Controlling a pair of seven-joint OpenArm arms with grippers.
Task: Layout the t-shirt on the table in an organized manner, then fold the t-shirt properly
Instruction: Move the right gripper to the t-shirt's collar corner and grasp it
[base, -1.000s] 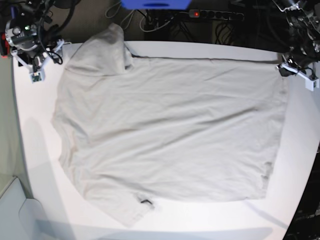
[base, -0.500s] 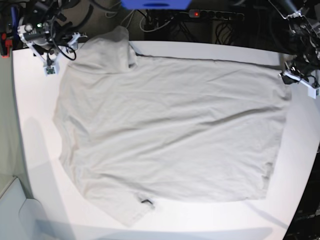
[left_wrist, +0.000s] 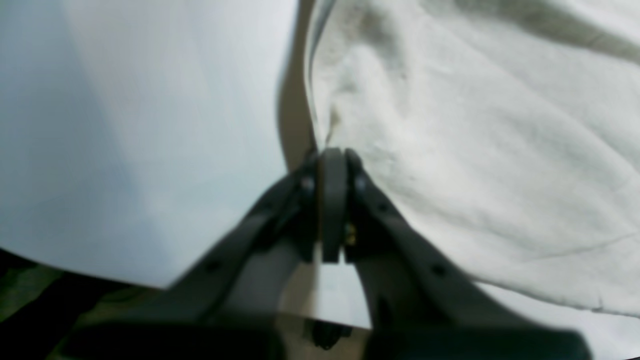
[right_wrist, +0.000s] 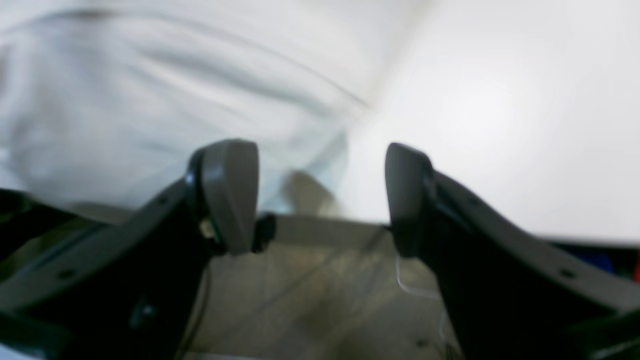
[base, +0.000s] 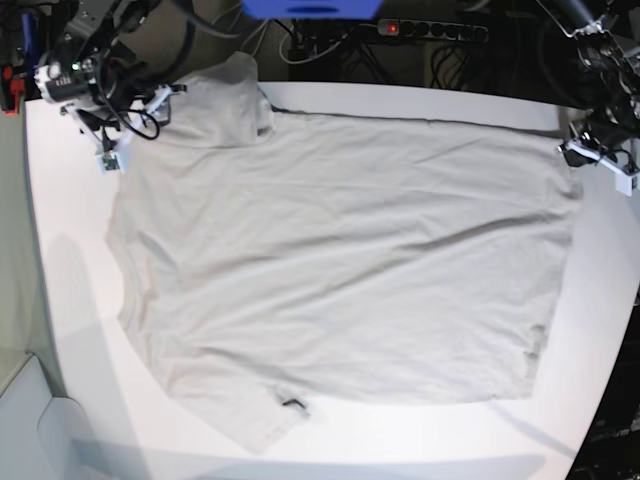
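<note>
T-shirt (base: 340, 260) is lying spread across the table (base: 70, 300); we are clamping its far corner with the left gripper (left_wrist: 332, 160) for tension, while the right gripper (right_wrist: 320, 195), jaws apart, is hovering beside its sleeve.

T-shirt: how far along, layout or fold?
Still layout. Done: the t-shirt lies mostly spread on the table, unfolded. In hand: the left gripper, jaws shut, sits at the shirt's edge; whether it pinches cloth is unclear. The right gripper is open over the table's far edge by the bunched sleeve. Left: flatten that sleeve, then every fold.
</note>
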